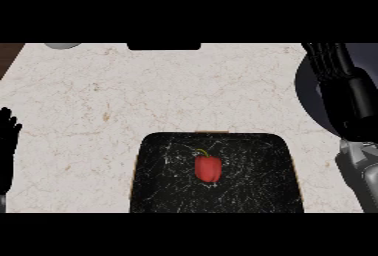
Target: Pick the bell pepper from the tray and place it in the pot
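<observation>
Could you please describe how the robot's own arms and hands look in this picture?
Both hands are black. The right hand has long fingers that look segmented, and it sits on a rounded grey forearm with lighter edges. Of the left hand, only a plain black shape with slim fingers shows at the view's left edge. No cables or markings can be seen.

Bright red on the small glossy bell pepper [208,169], yellow-green at its curled stem. Black with fine white veining, marble-like, across the square stone-look tray [170,195], tan along its thin edge. Cream-white with faint beige and brownish veins over the marble counter top [148,90]. Dark grey, nearly black, on the round pot [307,99]. Plain black on the left hand [7,145] and right hand [347,95]; grey on the right forearm [359,172].
</observation>
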Controlling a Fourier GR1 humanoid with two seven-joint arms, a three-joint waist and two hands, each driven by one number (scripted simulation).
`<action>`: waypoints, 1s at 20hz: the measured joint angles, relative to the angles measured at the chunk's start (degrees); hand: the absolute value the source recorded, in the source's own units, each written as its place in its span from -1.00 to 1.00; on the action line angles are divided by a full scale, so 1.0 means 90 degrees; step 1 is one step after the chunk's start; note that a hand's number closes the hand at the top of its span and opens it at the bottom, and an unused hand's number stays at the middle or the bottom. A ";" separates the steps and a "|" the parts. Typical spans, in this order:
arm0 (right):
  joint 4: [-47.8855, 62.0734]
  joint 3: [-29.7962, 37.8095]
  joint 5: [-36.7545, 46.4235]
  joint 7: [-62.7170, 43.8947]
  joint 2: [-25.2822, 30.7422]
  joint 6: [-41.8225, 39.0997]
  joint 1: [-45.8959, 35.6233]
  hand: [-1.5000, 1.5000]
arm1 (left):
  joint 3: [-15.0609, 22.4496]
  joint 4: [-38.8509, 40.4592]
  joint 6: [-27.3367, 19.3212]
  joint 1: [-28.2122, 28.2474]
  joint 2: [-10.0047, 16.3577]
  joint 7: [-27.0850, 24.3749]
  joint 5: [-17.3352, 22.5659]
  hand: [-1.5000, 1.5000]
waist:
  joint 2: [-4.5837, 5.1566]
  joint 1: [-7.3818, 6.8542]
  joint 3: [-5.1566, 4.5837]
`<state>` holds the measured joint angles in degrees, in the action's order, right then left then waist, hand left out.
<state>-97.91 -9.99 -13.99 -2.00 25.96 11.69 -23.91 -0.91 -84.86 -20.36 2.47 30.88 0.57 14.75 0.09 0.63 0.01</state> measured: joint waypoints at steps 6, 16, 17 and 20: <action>0.0017 -0.0229 0.0885 -0.0950 -0.0394 0.1567 0.1471 1.00 | 0.0163 0.0051 0.0117 0.0160 0.0129 -0.0022 -0.0264 0.00 | -0.0071 0.0306 -0.0016; -0.0282 -0.0948 0.4639 -0.1218 0.0144 0.3932 0.3321 -1.00 | 0.0465 -0.0005 0.0338 0.0447 0.0147 0.0148 -0.0349 0.00 | -0.0161 0.0611 -0.0071; -0.0435 -0.1095 0.4991 -0.1343 0.0039 0.4095 0.3545 -1.00 | 0.0500 -0.0031 0.0332 0.0464 0.0125 0.0143 -0.0374 0.00 | -0.0155 0.0577 -0.0068; -0.0753 -0.1511 0.6005 -0.1881 -0.0264 0.4175 0.4136 -1.00 | 0.0571 -0.0144 0.0386 0.0434 0.0131 0.0216 -0.0392 0.00 | -0.0123 0.0465 -0.0069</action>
<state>-104.69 -23.59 40.06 -18.92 23.58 49.27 13.31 4.23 -86.15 -16.89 6.37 32.06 2.51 11.22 -1.02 4.81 -0.61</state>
